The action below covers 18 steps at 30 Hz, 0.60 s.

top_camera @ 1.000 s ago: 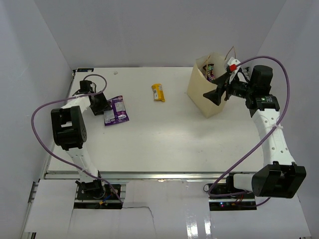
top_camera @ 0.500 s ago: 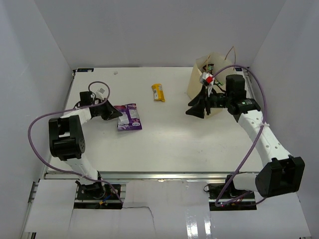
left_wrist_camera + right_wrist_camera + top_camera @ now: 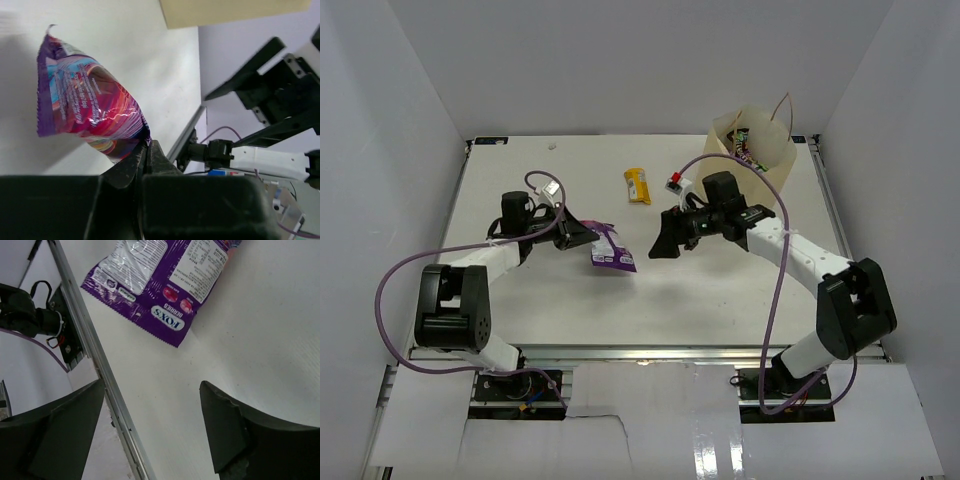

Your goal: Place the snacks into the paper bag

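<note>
My left gripper (image 3: 582, 237) is shut on the edge of a purple candy pack (image 3: 611, 249) and holds it over the table's middle. In the left wrist view the jaws pinch the pack (image 3: 85, 112) at its lower corner. My right gripper (image 3: 669, 234) is open and empty, just right of the pack. The right wrist view shows the pack (image 3: 160, 282) ahead of its spread fingers (image 3: 225, 425). The tan paper bag (image 3: 756, 146) stands at the far right with packets inside. A small yellow-orange bar (image 3: 638, 185) lies on the table behind the grippers.
White walls enclose the table on three sides. The table's metal front rail (image 3: 95, 365) shows in the right wrist view. Purple cables loop from both arms.
My left gripper has carried the purple pack rightward toward the table's middle. My right gripper has left the bag and swung left and down to meet it, open.
</note>
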### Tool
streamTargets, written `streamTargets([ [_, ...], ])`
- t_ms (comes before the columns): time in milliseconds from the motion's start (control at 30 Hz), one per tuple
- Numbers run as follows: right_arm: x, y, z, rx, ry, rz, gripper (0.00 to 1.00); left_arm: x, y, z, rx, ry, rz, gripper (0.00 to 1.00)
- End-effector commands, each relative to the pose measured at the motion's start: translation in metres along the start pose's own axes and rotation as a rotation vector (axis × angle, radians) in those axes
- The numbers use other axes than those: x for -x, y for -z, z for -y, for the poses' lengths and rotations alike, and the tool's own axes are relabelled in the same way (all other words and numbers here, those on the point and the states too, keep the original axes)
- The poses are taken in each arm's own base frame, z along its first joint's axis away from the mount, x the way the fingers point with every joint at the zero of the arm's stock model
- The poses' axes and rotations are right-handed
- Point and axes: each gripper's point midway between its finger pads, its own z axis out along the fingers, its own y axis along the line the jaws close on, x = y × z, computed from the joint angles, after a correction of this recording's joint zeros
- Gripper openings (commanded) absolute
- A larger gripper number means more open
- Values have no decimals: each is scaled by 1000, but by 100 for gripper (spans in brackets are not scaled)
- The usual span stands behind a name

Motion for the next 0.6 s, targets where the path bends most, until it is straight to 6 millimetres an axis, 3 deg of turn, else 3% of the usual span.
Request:
streamTargets([
  [0, 20, -16, -18, -19, 119, 36, 84, -3, 1, 40, -102, -42, 5, 10],
  [100, 17, -37, -37, -68, 458, 11, 91, -5, -2, 46, -106, 18, 6, 9],
  [267, 30, -49, -36, -234, 841, 22, 96, -7, -11, 57, -114, 106, -18, 9],
  [400, 31, -58, -49, -256, 968, 21, 96, -6, -15, 65, -127, 141, -41, 9],
  [533, 34, -66, -41, -347, 1010, 31, 97, -6, -20, 79, -149, 134, -61, 9],
  [567, 44, -68, -35, -406, 1014, 54, 97, -6, -21, 82, -154, 135, -66, 9],
])
